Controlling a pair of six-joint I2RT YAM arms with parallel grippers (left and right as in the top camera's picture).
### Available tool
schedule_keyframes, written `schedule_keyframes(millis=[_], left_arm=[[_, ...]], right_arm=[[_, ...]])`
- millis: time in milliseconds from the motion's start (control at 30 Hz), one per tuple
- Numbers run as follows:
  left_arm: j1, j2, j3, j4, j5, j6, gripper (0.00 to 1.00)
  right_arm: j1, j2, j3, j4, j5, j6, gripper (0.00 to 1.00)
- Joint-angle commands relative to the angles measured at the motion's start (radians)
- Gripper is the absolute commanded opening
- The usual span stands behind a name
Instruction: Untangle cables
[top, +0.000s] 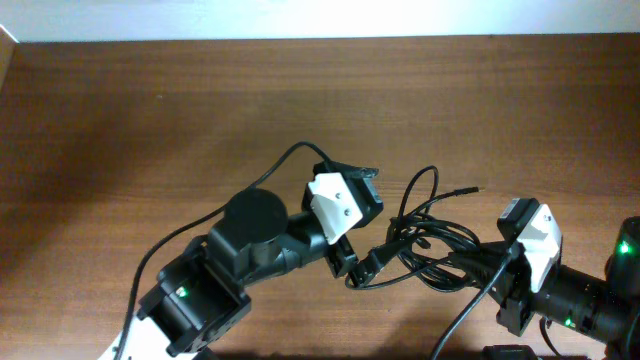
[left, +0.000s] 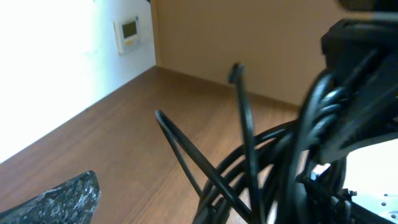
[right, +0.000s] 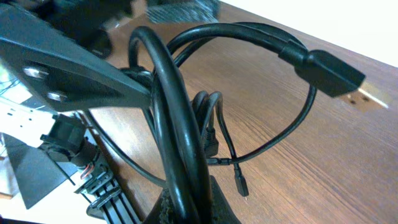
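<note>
Several thin black cables (top: 432, 240) form one knotted bundle, held in the air between the two arms. Right gripper (top: 497, 268): jaws closed tight on the bundle's right side, apparently holding it out for the left gripper to take over. Left gripper (top: 358, 262): jaws fully apart at the bundle's left edge, with strands running close before its wrist camera. It grips nothing, and whether it touches the strands cannot be determined. One gold-tipped plug (right: 339, 78) projects free of the loops, a likely end from which to begin.
</note>
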Motion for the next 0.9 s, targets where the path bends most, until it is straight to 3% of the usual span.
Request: schedule_keyframes(millis=[0,300,367,433,467,500,567,633,867], left_arm=[[0.004,0.029,0.000,0.003,0.013,-0.013,0.99],[0.004,0.067,0.000,-0.058,0.013,-0.013,0.97],[0.004,0.074,0.000,-0.057,0.013,-0.013,0.84],[0.003,0.080,0.000,-0.057,0.016,-0.013,0.51],[0.003,0.082,0.000,-0.059,0.023,-0.013,0.38],[0.003,0.082,0.000,-0.059,0.031,-0.013,0.32],[0.003,0.082,0.000,-0.059,0.032,-0.013,0.05],[0.003,0.082,0.000,-0.055,0.032,-0.013,0.00],[0.004,0.082,0.000,-0.032,0.032,-0.013,0.00]], right_arm=[[-0.003,-0.010,0.018,0.003,-0.100,-0.050,0.04],[-0.003,-0.010,0.018,0.014,-0.217,-0.120,0.04],[-0.003,-0.010,0.018,0.032,-0.220,-0.120,0.04],[-0.003,-0.010,0.018,0.035,-0.220,-0.119,0.09],[-0.003,-0.010,0.018,0.035,-0.220,-0.119,0.19],[-0.003,-0.010,0.018,0.035,-0.220,-0.111,0.28],[-0.003,-0.010,0.018,0.035,-0.219,-0.108,0.49],[-0.003,-0.010,0.018,0.034,-0.208,-0.108,0.68],[-0.003,-0.010,0.018,0.021,-0.163,-0.108,0.69]])
